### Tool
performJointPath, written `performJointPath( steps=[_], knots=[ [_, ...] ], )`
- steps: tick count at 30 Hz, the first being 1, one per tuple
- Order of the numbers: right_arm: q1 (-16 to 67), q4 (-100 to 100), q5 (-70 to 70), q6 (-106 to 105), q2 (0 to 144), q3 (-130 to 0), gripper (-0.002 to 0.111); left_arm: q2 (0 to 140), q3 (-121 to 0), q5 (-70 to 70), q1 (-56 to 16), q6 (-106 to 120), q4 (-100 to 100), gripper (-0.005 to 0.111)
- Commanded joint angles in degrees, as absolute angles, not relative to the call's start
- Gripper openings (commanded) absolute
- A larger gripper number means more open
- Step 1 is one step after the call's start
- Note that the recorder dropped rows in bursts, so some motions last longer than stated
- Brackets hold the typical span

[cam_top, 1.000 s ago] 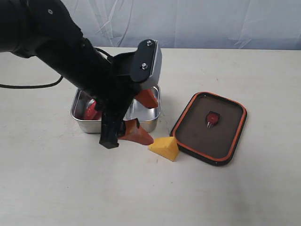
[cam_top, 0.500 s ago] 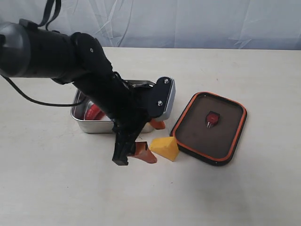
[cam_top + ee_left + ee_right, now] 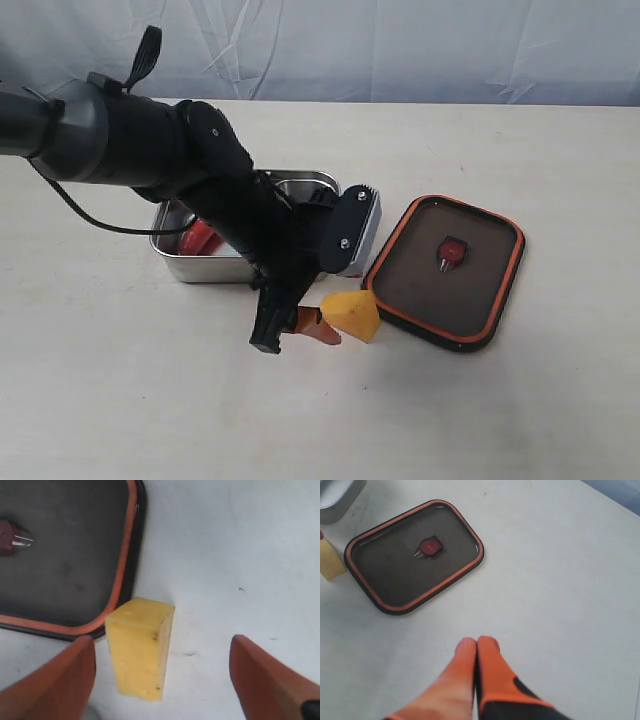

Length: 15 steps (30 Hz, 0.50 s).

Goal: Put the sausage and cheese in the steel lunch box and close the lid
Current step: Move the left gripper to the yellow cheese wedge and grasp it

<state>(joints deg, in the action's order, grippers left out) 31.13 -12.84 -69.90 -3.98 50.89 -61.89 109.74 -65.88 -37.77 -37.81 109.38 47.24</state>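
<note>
one sausage (image 3: 200,239) in lunch box (image 3: 200,267), cheese (image 3: 352,314) outside

Hidden for the most part behind the left arm (image 3: 170,150): sausage (image 3: 200,238) and much of steel lunch box (image 3: 190,268); cut off by picture edges: lid (image 3: 65,565) in left wrist view, cheese (image 3: 330,562) and box corner in right wrist view.

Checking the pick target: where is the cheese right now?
Exterior view: the cheese sits on the table right of centre, beside the lid's near-left corner, partly between the open left tool's fingers.
</note>
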Motion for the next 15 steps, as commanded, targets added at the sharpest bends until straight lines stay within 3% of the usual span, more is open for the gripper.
performJointPath(
  steps=[1, 15],
  knots=[
    [30.7, -13.2, -70.0, -3.8, 50.6, -62.0, 0.0, 109.7, -65.7, -34.8, -39.6, 112.7, 48.8, 0.07],
    [30.7, -12.9, -70.0, -2.9, 50.6, -62.0, 0.0, 111.3, -65.7, -30.0, -42.5, 112.9, 44.9, 0.07]
  ],
)
